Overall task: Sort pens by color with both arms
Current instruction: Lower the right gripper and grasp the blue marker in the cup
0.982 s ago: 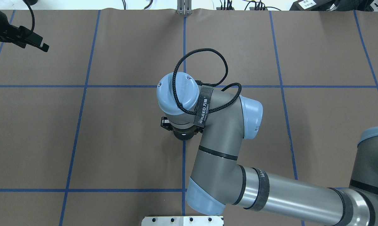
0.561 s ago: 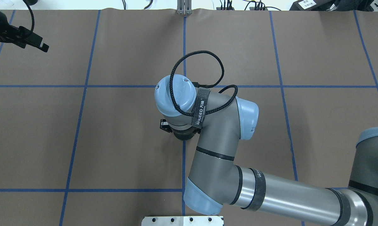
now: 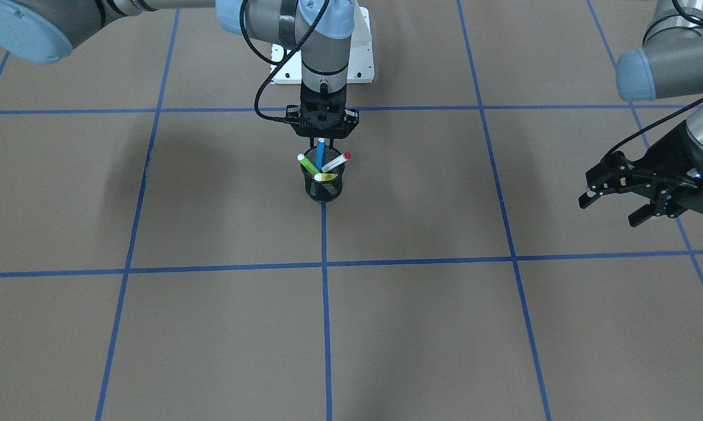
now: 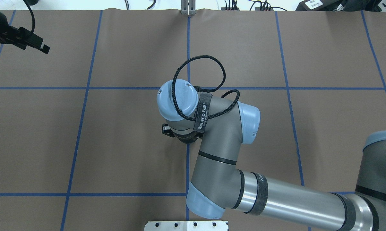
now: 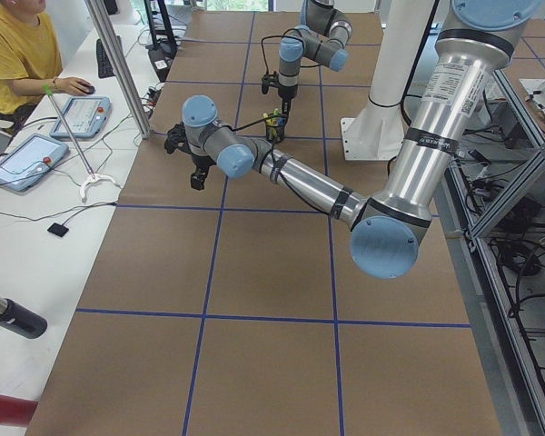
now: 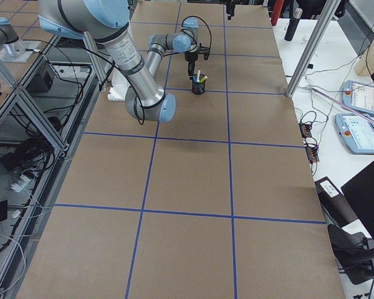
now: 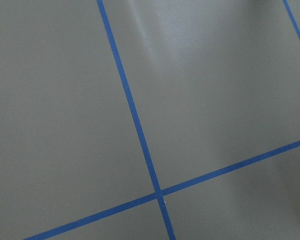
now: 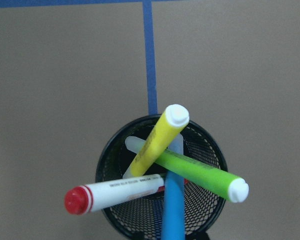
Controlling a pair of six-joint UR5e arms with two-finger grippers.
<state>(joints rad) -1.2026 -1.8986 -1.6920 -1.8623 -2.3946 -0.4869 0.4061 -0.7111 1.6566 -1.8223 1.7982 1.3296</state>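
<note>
A: What could go wrong from here?

B: The right pincer (image 3: 322, 135) is still closing around the blue pen (image 3: 320, 153), which stands in the mesh cup (image 3: 324, 188) mid-worktop (image 3: 444, 327). The yellow pen (image 8: 157, 142), green pen (image 8: 205, 177) and red-capped pen (image 8: 115, 192) lean crossed against it, so a lift might drag one out or tip the cup.

A: And the left pincer (image 3: 609, 211)?

B: Spread wide, empty, well apart from the cup.
</note>
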